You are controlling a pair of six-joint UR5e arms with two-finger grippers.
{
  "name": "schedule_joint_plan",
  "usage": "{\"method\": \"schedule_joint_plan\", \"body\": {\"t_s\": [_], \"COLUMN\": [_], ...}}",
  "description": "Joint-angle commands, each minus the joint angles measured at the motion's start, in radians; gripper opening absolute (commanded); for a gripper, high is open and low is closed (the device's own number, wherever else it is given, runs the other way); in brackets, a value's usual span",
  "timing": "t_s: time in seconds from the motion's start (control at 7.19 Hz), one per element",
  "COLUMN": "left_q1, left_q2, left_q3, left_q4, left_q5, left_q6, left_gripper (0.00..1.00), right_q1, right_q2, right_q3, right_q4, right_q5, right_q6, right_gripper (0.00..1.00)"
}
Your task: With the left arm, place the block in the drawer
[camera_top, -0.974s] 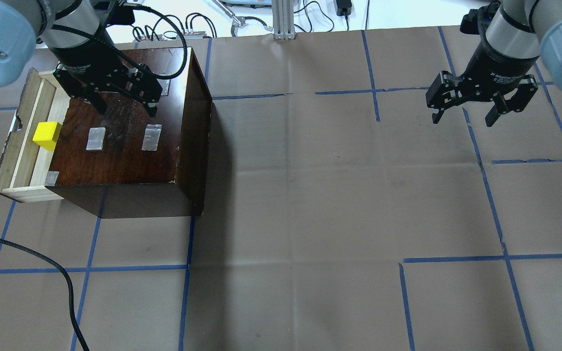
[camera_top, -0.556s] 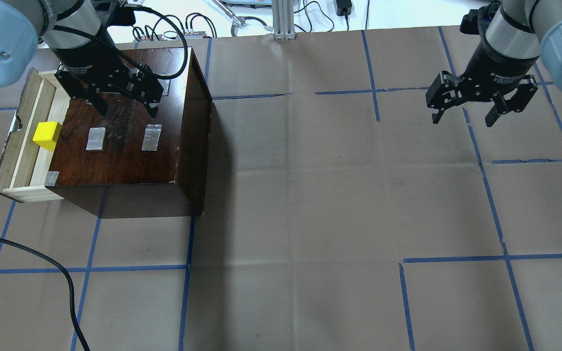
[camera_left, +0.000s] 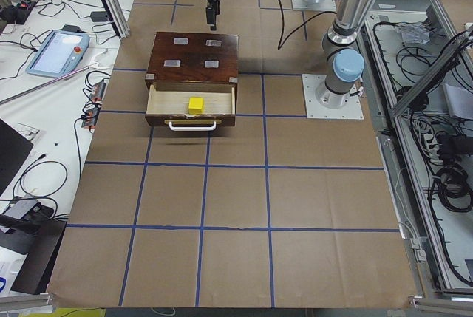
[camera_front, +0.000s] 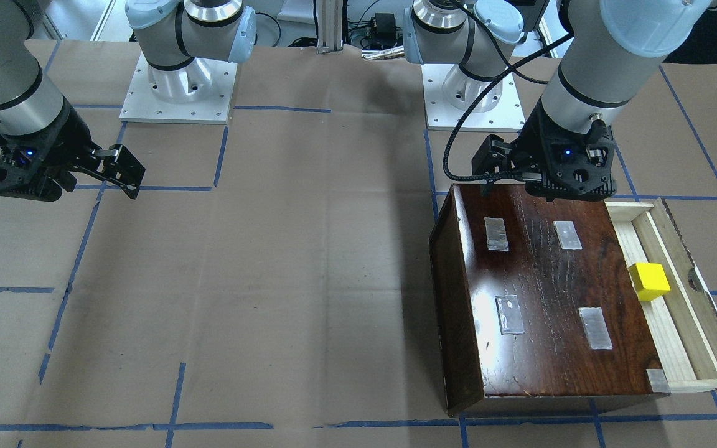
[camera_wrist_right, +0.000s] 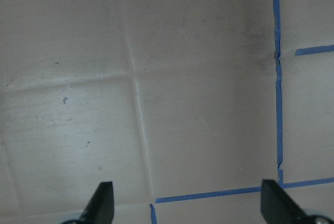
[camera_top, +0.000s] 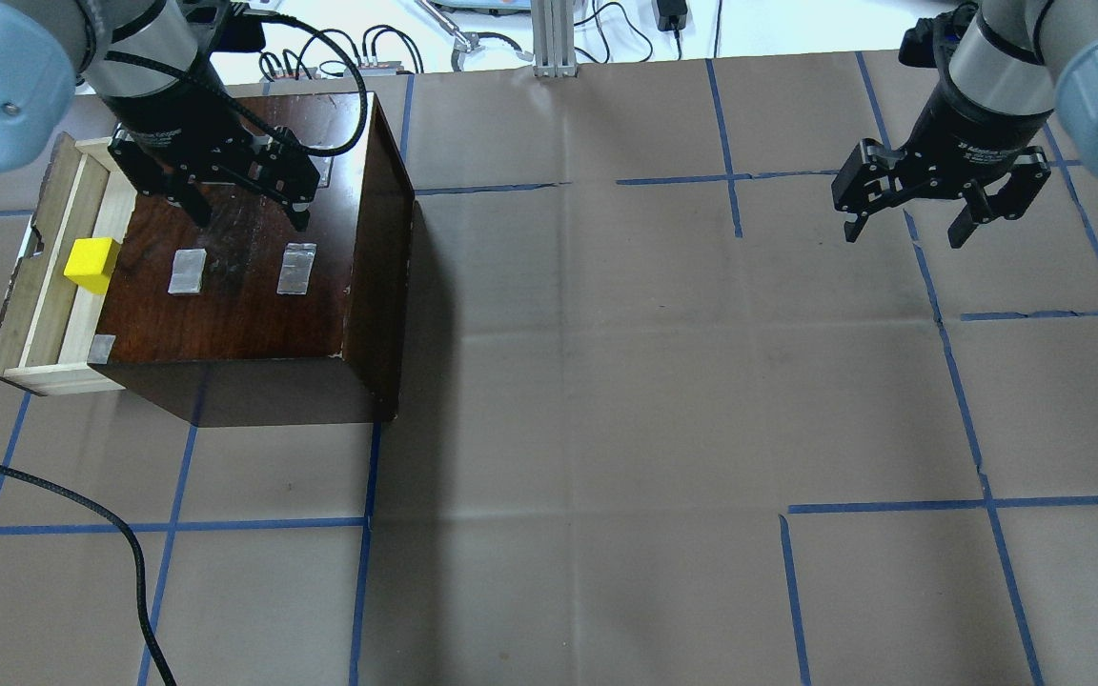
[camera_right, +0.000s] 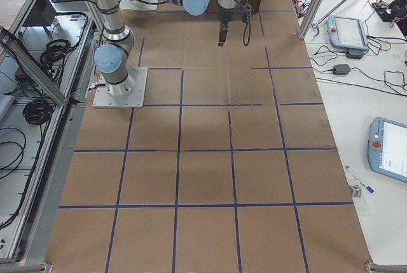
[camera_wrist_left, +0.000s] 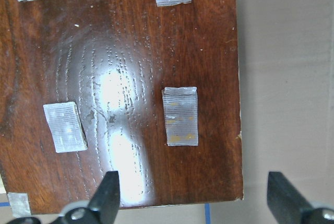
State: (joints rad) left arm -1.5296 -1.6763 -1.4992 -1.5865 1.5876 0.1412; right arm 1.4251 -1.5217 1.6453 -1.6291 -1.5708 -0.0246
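The yellow block [camera_top: 91, 264] [camera_front: 648, 281] [camera_left: 196, 105] lies in the pulled-out pale wood drawer [camera_top: 39, 314] [camera_front: 676, 330] of the dark brown box [camera_top: 244, 305] [camera_front: 545, 323], clear of the box's front. My left gripper [camera_top: 249, 217] [camera_wrist_left: 193, 198] is open and empty. It hangs above the far part of the box top, away from the block, and its wrist view looks down on the glossy top. My right gripper [camera_top: 904, 233] [camera_wrist_right: 188, 203] is open and empty above bare brown paper at the far right.
Several grey tape patches [camera_top: 295, 268] sit on the box top. A loose black cable [camera_top: 82, 505] lies on the table at the front left. An aluminium post [camera_top: 554, 38] stands at the far edge. Blue tape lines grid the paper.
My left gripper has drifted very slightly to the right over the box top. The block, the drawer and the right arm have not moved.
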Motion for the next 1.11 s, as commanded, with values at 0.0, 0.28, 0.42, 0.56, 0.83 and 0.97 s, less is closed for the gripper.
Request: {"method": "schedule_joint_plan", "body": {"t_s": [0.0,0.28,0.42,0.56,0.83,0.97], "left_q1": [-0.001,-0.001,0.000,-0.001,0.000,-0.001], "left_q2": [-0.010,-0.008,-0.008,-0.011,-0.005,-0.007], "left_q3": [0.007,0.020,0.010,0.019,0.001,0.004], "left_q4": [0.000,0.000,0.000,0.002,0.013,0.013], "left_q5": [-0.006,-0.005,-0.005,-0.006,-0.008,-0.008], "left_q6": [-0.002,-0.002,-0.002,-0.002,-0.005,-0.005], "left_gripper": [0.99,0.99,0.99,0.99,0.99,0.99], "right_q1": [0.000,0.000,0.000,0.000,0.000,0.000], "right_q2": [0.000,0.000,0.000,0.000,0.000,0.000], "right_q3": [0.001,0.001,0.001,0.001,-0.001,0.001], "right_q4": [0.000,0.000,0.000,0.000,0.000,0.000], "right_q5": [0.000,0.000,0.000,0.000,0.000,0.000], "right_q6": [0.000,0.000,0.000,0.000,0.000,0.000], "right_gripper": [1.00,1.00,1.00,1.00,1.00,1.00]}}
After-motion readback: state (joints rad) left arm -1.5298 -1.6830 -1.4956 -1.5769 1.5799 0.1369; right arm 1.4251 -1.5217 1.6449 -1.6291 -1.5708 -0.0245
